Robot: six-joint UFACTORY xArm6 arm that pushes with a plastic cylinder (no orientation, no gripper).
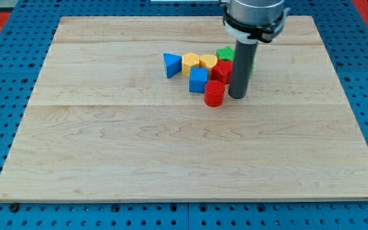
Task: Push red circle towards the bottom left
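Observation:
The red circle [214,93] lies on the wooden board [171,153], at the lower edge of a cluster of blocks in the upper middle. My tip [237,96] stands just to the view's right of the red circle, very close to it or touching. Above the red circle sit a blue cube [199,80] and a red block [222,70], whose shape I cannot make out.
The cluster also holds a blue triangle [171,64] at its left, an orange-yellow block [191,62], a yellow heart-like block [207,61], and a green block [225,53] partly hidden behind my rod. A blue pegboard [5,96] surrounds the board.

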